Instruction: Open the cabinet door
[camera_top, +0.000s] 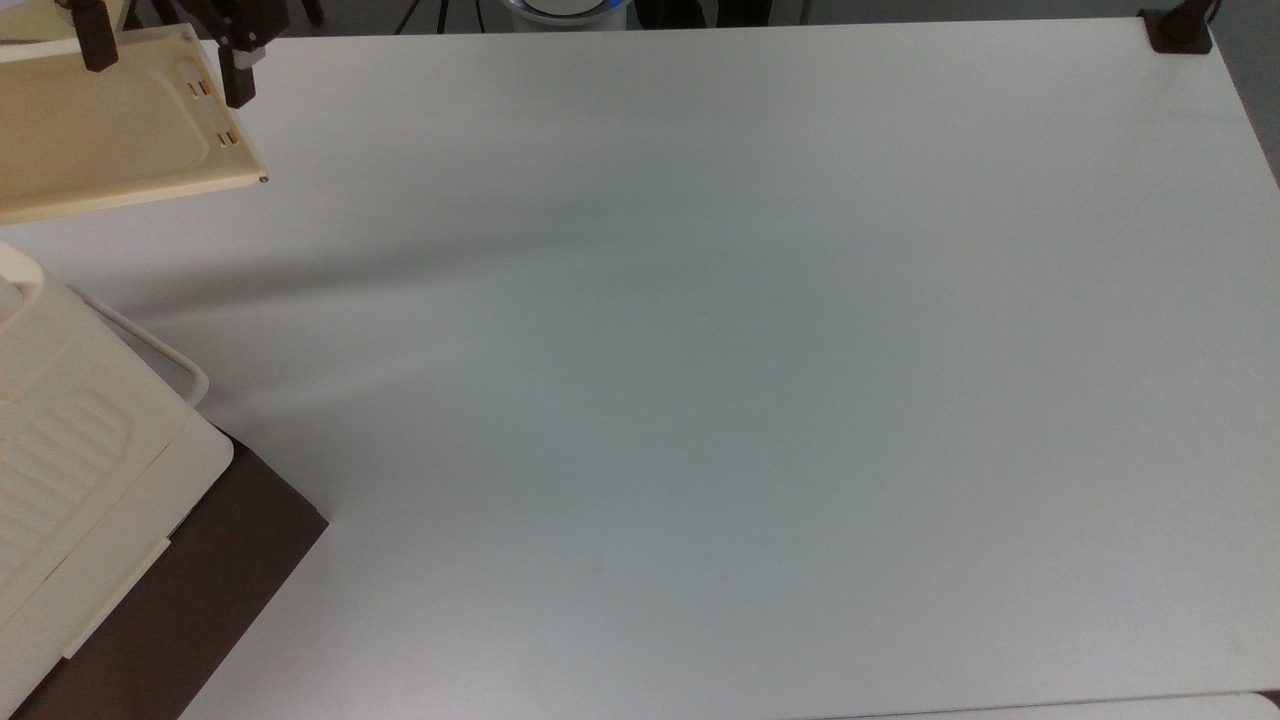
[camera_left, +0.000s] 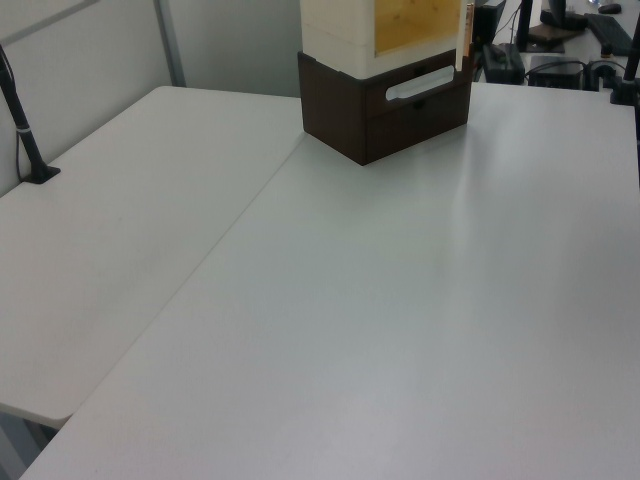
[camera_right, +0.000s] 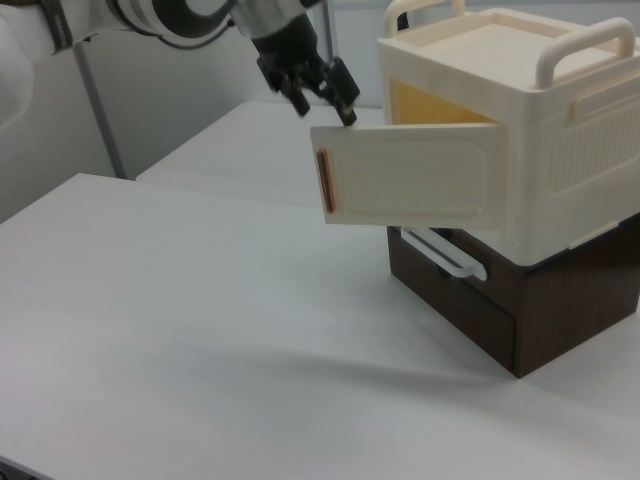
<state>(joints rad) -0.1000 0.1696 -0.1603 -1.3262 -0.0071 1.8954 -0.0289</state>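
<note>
The cream cabinet stands on a dark brown base. Its door is swung open, and the copper-orange bar handle sits at the free edge. In the top view the door shows its recessed inner face with two small copper slots. My gripper hangs open just above the door's handle end, apart from it, with nothing between its fingers. In the top view the gripper has its two dark fingers spread over the door's upper edge. The left view shows the cabinet's yellow inside.
A white wire loop rail sticks out below the door on the brown base's front. The cabinet's ribbed side lies at the top view's left edge. The white table stretches to the top view's right. A dark clamp sits at its far corner.
</note>
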